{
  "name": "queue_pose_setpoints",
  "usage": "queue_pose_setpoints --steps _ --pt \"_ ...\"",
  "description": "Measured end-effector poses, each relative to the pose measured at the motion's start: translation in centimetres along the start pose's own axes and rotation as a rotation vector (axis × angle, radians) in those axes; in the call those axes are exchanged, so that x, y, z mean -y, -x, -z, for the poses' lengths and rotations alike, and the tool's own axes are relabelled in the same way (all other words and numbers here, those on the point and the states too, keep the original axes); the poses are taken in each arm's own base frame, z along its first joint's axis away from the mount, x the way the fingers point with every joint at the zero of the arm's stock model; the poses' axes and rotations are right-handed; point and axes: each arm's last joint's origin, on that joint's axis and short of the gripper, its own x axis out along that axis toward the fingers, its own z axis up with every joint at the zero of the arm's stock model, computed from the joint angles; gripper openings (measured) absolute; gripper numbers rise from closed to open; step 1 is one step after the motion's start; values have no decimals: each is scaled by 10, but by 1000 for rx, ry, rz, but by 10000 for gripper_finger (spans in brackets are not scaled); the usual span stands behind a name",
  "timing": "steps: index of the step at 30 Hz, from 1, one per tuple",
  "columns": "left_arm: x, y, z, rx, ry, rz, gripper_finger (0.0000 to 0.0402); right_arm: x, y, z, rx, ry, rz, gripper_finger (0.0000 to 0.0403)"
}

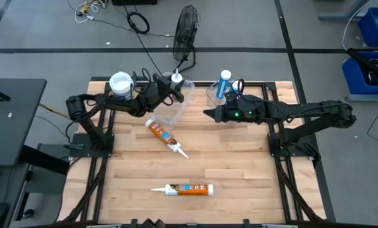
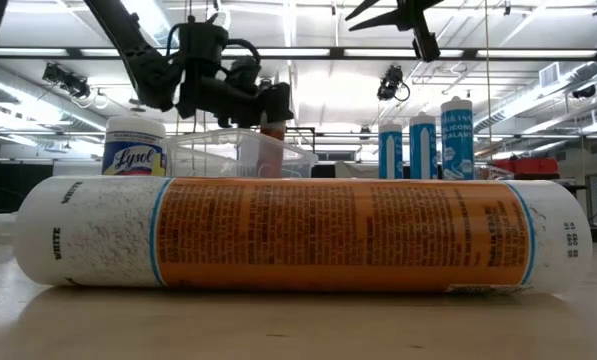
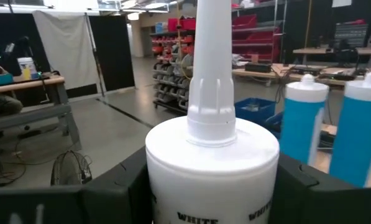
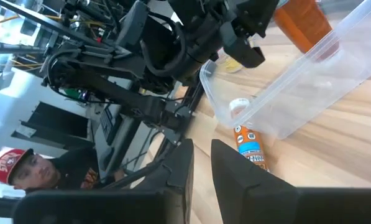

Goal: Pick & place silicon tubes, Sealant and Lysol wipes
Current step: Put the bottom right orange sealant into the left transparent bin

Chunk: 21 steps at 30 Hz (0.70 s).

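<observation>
My left gripper [image 1: 175,83] is part open around an orange silicone tube [image 2: 273,132] that stands upright, white nozzle up, in a clear bin [image 1: 176,106] at the table's far middle. The Lysol wipes [image 1: 120,82], a white canister with a white lid, stand to the left of that bin. Blue sealant tubes [image 1: 225,82] stand upright in a second clear bin [image 1: 212,95]. Two more orange tubes lie on the wood, one mid-table [image 1: 166,135] and one near the front [image 1: 187,189]. My right gripper [image 1: 207,114] hovers shut and empty near the blue tubes. My left gripper pinches the tube's white upper body [image 3: 213,180], just below the nozzle shoulder, between its two fingers [image 3: 120,190]. The fingers come in level from the table's left, across the tube. The tube stands upright with its orange lower part [image 4: 303,25] inside the clear bin; whether it rests on the bin's floor cannot be told.
A black fan [image 1: 187,31] and cables lie on the floor beyond the far edge. A person in a red cap [image 4: 14,168] sits beside the table. Bare wood stretches across the table's right half and near edge.
</observation>
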Motion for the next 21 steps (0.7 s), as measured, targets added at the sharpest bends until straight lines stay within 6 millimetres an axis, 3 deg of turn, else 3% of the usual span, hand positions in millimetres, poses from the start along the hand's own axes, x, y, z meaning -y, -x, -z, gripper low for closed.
queue_pose_setpoints --steps 12,21 --pt "-9 -10 24 -45 13 -41 219 8 -1 0 -49 42 56 59" --pt "-9 -10 24 -59 1 -39 225 13 -3 -5 -61 68 70 59"
